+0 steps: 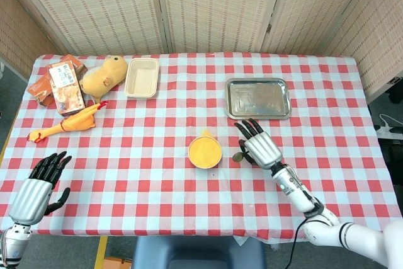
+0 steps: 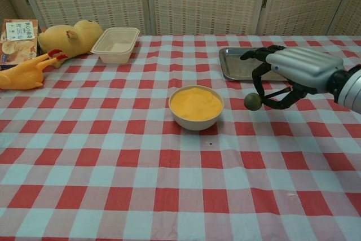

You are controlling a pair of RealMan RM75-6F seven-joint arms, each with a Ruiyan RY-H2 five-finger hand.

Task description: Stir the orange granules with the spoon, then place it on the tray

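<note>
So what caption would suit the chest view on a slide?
Right hand holds the spoon lifted beside the bowl of orange granules, metal tray behind.

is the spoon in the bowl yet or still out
Out. The right hand holds the spoon in the air beside the bowl of granules, clear of its rim.

At the far left of the checked tablecloth [image 1: 157, 174] lie two snack boxes [image 1: 58, 86], a yellow plush toy [image 1: 103, 75] and a rubber chicken [image 1: 66, 124]. An empty beige container [image 1: 141, 77] stands just beside the plush toy. Behind the table stands a woven folding screen [image 1: 208, 7].
</note>
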